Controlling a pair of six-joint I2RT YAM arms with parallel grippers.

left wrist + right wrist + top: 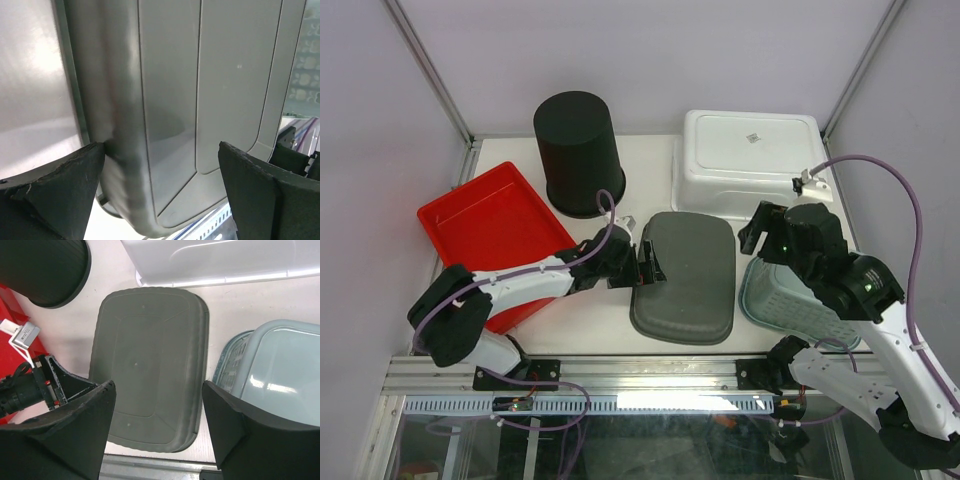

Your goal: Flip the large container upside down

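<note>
The large grey container [686,275] lies bottom up in the middle of the table; its flat base faces up in the right wrist view [150,360]. My left gripper [648,262] is open at the container's left edge, one jaw on each side of its rounded wall [125,150], with a gap on the right side. My right gripper [760,232] is open and empty, held above the table at the container's right side, and looks down on it between its jaws [157,415].
A black bucket [578,152] stands upside down at the back left, beside a red tray [480,225]. A white tub [750,158] lies bottom up at the back right. A pale blue basket [790,300] lies under my right arm, close to the grey container.
</note>
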